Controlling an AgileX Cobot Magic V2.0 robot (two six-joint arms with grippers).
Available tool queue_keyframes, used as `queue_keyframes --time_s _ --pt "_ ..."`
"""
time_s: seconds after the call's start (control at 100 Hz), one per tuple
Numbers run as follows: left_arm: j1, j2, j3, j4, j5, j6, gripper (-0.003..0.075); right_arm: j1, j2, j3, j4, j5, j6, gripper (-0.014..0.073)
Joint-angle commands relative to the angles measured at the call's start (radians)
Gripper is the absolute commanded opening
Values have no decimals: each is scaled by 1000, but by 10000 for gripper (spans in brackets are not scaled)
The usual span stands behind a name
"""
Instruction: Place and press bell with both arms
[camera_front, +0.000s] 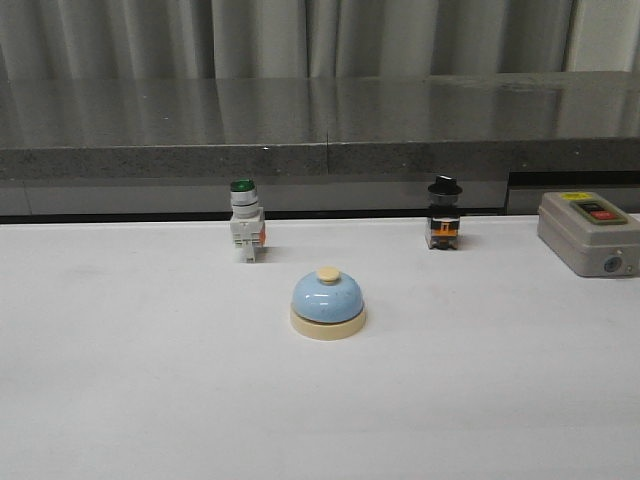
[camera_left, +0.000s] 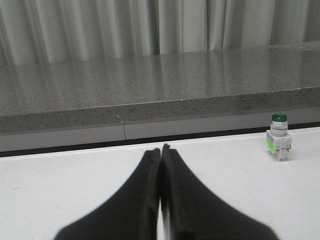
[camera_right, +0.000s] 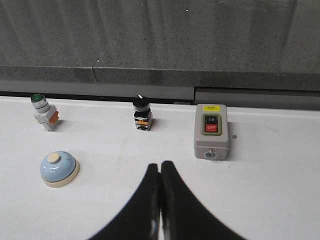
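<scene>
The light-blue bell (camera_front: 328, 303) with its cream base and cream button stands upright on the white table, near the middle in the front view. The right wrist view shows the bell (camera_right: 59, 168) too, off to one side of my right gripper (camera_right: 160, 164), which is shut with nothing in it and well apart from the bell. My left gripper (camera_left: 161, 148) is also shut and empty, hovering over bare table; the bell does not show in the left wrist view. Neither arm appears in the front view.
A green-capped white push-button switch (camera_front: 245, 232) and a black knob switch (camera_front: 443, 213) stand at the table's back. A grey box with red and black buttons (camera_front: 590, 233) sits at the back right. A dark stone ledge (camera_front: 320, 120) runs behind the table.
</scene>
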Motion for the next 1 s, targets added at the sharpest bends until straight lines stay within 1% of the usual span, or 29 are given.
queue_keyframes --time_s 0.0,0.14,0.34,0.59,0.76,0.99 --pt "0 -29 43 -2 -90 -6 -20 -6 -14 -22 -29 -66 -7 -60" --pt "0 -29 43 -2 -90 -6 -20 -6 -80 24 -75 -106 -7 -60" --pt "0 -29 43 -2 -90 -6 -20 -8 -214 168 -82 -202 -6 -60" --pt "0 -29 43 -2 -90 -6 -20 -87 -369 344 -82 -333 20 -60" --pt "0 -29 43 -2 -90 -6 -20 -106 -365 413 -80 -423 27 -60" --pt "0 -29 43 -2 -90 -6 -20 -106 -365 475 -80 -482 27 -60"
